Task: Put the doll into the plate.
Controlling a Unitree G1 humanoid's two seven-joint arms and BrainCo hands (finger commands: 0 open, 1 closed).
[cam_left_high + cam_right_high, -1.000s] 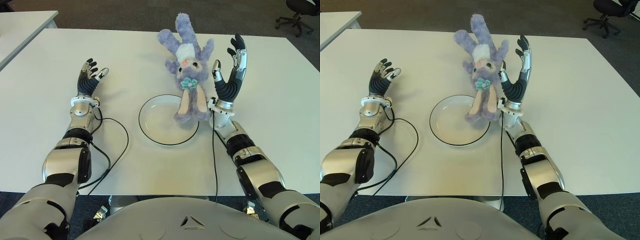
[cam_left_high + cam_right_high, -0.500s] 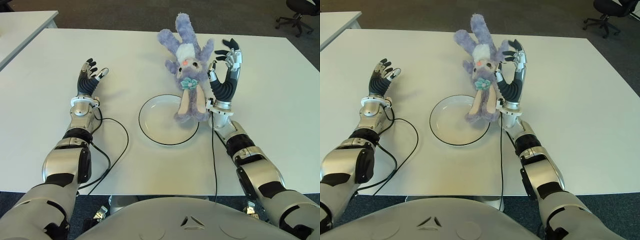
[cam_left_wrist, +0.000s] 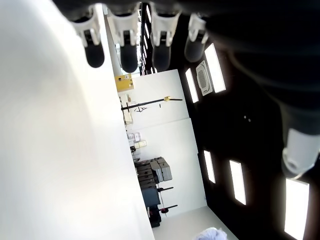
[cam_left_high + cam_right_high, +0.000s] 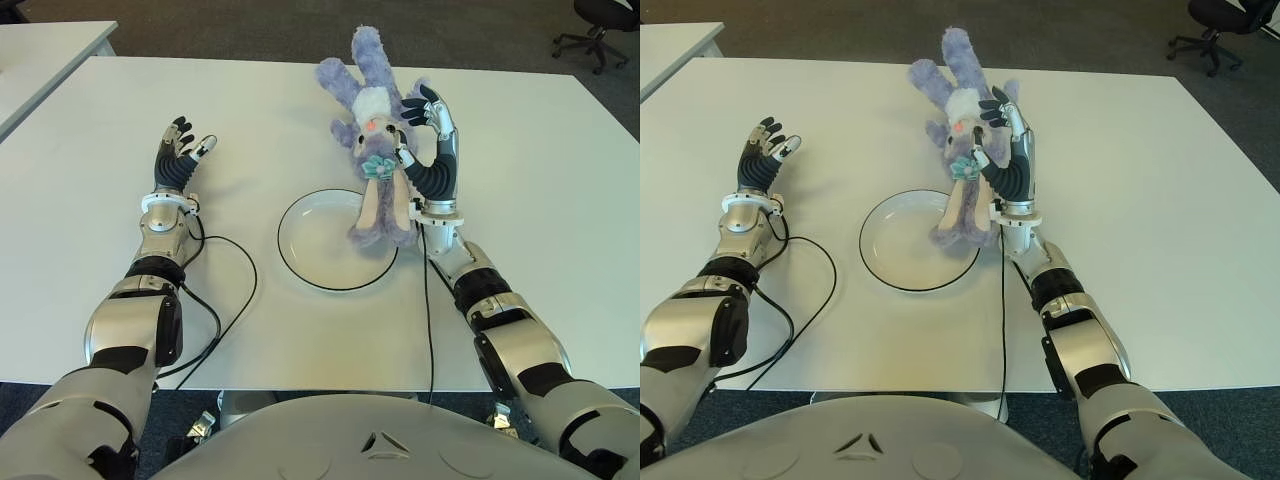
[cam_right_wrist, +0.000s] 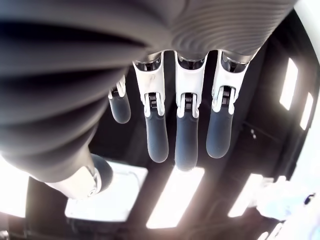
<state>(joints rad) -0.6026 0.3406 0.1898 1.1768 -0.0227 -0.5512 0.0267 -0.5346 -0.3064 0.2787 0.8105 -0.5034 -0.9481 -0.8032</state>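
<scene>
Since a second earlier the right hand [image 4: 428,140] had swung left against the doll [image 4: 375,140], fingers curling but holding nothing. The doll lay on the white desk [image 4: 560,210], ears over the plate's [image 4: 300,255] far right rim. The left hand [image 4: 180,155] showed spread, far left. Dark floor and an office chair [image 4: 600,25] lay beyond.

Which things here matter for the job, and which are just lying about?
For the job:
- doll, partly over the plate's far edge
- plate
- right hand, beside the doll

Lying about:
- left hand, idle to the plate's left
- cables
- office chair
</scene>
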